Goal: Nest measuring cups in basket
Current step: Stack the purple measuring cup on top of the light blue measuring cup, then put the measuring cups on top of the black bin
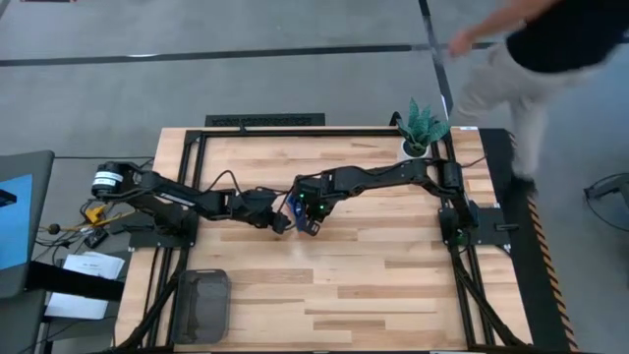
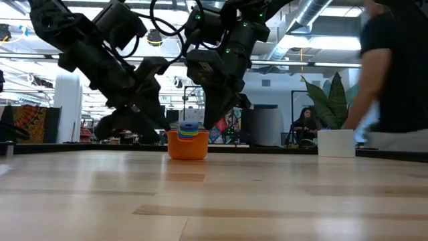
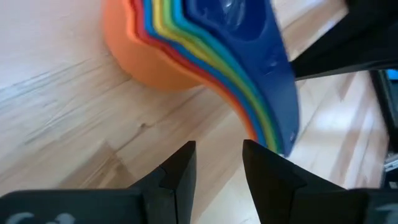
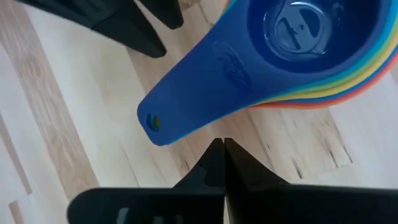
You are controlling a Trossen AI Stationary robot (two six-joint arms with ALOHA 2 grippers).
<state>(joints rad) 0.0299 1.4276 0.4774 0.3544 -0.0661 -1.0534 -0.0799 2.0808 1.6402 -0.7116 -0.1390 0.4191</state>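
Fingers of the right gripper [image 4: 219,152] pressed together (holding nothing) beside nested measuring cups [image 4: 298,56]; left gripper [image 3: 217,163] parted.

Closed right hand [image 4: 221,163] just beside nested measuring cups [image 4: 298,56], perhaps apart.

centre: both arms crowd cups [image 1: 298,208] | basket [image 1: 202,305] corner: unobstructed

I'm driving this rig in what looks like an open lab or workshop floor. The pale wooden butcher-block table [image 1: 393,256] sits in a black metal frame [image 1: 265,120] on grey concrete. Exposed silver ceiling ducts [image 2: 314,13] run overhead, a seated person [image 2: 306,126] works far behind, and another person in dark clothing [image 2: 394,73] passes beside the table.
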